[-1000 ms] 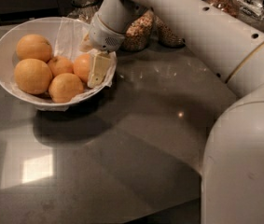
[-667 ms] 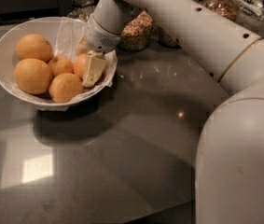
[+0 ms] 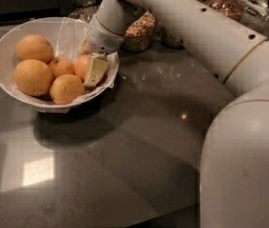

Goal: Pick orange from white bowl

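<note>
Compared with a second ago, the gripper (image 3: 92, 74) has nudged a touch further left into the bowl, and none of the fruit has budged. The orange (image 3: 81, 66), the deeper reddish one, sits at the right side of the white bowl (image 3: 0, 45) in the upper left of the frame. The gripper's pale tip lies right against its right flank and covers part of it. Honestly can't tell whether the gripper is clamped on it or open, since only that one side shows.

The smallest orange (image 3: 60, 66) is just to its left, touching. A paler orange (image 3: 66, 89) sits in front of it, with two big pale oranges (image 3: 33, 77) further left. Crinkled wrap (image 3: 70, 32) stands up behind it. The arm (image 3: 186, 18) reaches in from the upper right, over a grain jar (image 3: 139, 32) just behind the bowl. Everything sits on a dark table (image 3: 124, 156).
</note>
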Robot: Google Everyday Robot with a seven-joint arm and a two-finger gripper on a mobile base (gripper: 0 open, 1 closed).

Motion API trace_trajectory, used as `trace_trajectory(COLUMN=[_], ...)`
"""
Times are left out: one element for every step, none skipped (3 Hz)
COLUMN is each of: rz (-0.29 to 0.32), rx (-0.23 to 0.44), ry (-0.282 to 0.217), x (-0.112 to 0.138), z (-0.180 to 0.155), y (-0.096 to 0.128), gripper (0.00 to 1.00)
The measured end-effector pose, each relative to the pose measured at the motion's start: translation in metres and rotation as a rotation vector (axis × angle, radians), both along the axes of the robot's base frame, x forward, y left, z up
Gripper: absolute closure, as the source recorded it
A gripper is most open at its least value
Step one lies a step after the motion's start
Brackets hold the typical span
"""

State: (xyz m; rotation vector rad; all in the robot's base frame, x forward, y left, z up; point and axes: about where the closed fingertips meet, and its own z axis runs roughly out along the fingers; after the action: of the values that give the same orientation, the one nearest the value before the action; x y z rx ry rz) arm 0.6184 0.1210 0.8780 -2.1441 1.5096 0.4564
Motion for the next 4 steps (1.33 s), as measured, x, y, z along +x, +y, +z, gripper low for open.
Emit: trace_trajectory(rz=[0.000,0.004,0.024,0.050], rx=[0.000,0.017,0.063,0.144], ry=[0.000,-0.014,-0.043,-0.098], x=[0.000,0.000,0.000,-0.003], z=[0.000,0.003,0.023,0.060], y=[0.000,0.001,0.000,-0.004], gripper=[0.93,1.00,1.00,1.00])
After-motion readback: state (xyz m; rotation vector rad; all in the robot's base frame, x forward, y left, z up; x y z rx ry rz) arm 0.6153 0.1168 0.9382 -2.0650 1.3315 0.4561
